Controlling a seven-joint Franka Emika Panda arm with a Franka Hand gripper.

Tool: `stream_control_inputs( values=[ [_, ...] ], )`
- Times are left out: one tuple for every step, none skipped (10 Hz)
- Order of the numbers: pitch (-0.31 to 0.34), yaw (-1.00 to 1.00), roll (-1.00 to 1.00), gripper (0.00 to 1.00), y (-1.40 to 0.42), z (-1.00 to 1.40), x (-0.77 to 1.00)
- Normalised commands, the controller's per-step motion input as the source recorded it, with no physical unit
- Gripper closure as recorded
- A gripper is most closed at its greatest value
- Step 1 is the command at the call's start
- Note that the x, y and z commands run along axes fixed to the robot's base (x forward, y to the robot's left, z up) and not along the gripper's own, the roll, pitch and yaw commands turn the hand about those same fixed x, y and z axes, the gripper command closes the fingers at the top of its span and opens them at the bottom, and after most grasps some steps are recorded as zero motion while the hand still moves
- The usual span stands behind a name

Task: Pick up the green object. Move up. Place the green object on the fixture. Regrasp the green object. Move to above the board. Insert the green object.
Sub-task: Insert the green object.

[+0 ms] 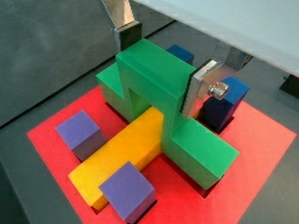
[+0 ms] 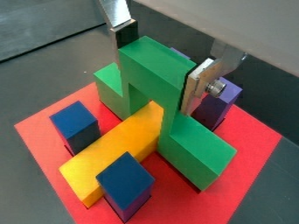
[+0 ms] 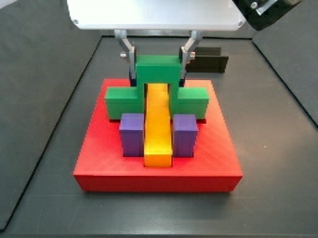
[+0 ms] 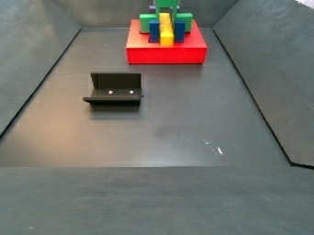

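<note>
The green object stands upright on the board, straddling the middle of the long yellow bar, with its wide base down at the level of the board. My gripper hangs over its raised top, one finger on each side. No gap shows on either side in the wrist views, so it reads as closed on the green top. The fixture sits apart on the dark floor with nothing on it.
Purple blocks flank the yellow bar on the board; they read blue from the other side. The red board lies at the far end of the walled dark floor.
</note>
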Motion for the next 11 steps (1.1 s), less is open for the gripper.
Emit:
stream_control_inputs(
  values=[
    [0.009,-0.23,0.0,1.0,-0.09,-0.06,0.15],
    [0.0,0.0,0.0,1.0,0.0,-0.02,0.0],
    [0.0,0.0,0.0,1.0,0.0,-0.07,0.0],
    [0.0,0.0,0.0,1.0,0.01,-0.07,0.0],
    [0.0,-0.04,0.0,1.0,0.14,-0.08,0.0],
    [0.0,0.0,0.0,1.0,0.0,-0.04,0.0],
    [0.0,0.0,0.0,1.0,-0.07,-0.11,0.0],
    [0.0,0.0,0.0,1.0,-0.17,-0.07,0.01],
    [0.0,0.0,0.01,1.0,-0.14,-0.11,0.05],
    [0.0,0.0,0.04,1.0,-0.01,-0.23,0.07],
    [0.0,0.0,0.04,1.0,0.0,-0.2,0.12]
  ],
)
